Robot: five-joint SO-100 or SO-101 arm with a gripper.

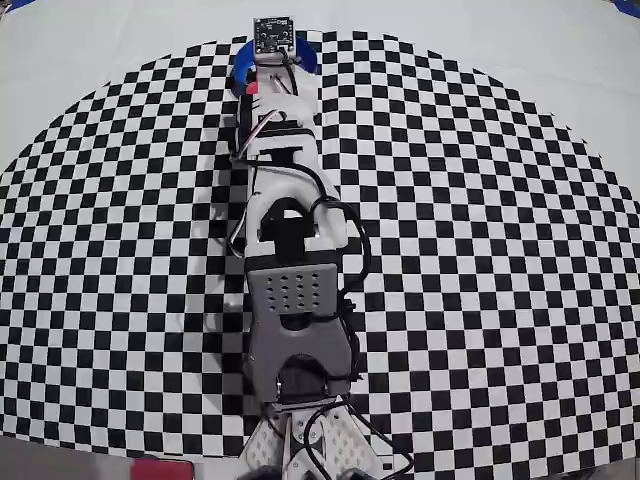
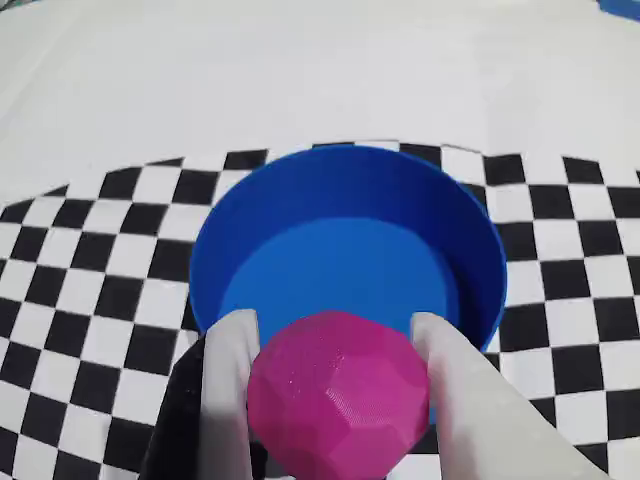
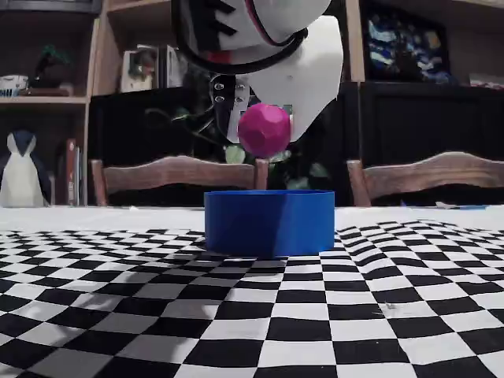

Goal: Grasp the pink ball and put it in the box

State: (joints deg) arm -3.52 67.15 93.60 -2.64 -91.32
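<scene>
The bench (image 1: 520,250) is seen covered by a black-and-white checkered cloth (image 3: 315,315), with plain white surface beyond the pattern's curved edge. In the overhead view the arm (image 1: 290,290) is stretched straight up the middle of the picture, its wrist camera board (image 1: 273,35) at the far end, hiding most of what lies under it.

The pincer (image 2: 335,335) is closed partway, as far as its load allows: in the wrist view the two pale fingers (image 2: 228,400) are pressed against the left and right sides of the pink ball (image 2: 335,395), which is gripped between them. In the fixed view the pink ball (image 3: 264,130) is seen held in the air, clear of the bench.

Directly below and just ahead of the pincer the box (image 2: 345,250) is seen, a round blue container with a low wall, open at the top. In the fixed view the ball is separated from the box's rim (image 3: 269,194) by a clear gap. In the overhead view only slivers of the blue box (image 1: 241,62) are shown at either side of the wrist.

Behind the pincer in the fixed view, wooden chair backs (image 3: 177,169) and dark shelving (image 3: 47,102) are seen, with a penguin figure (image 3: 22,169) at the left.
</scene>
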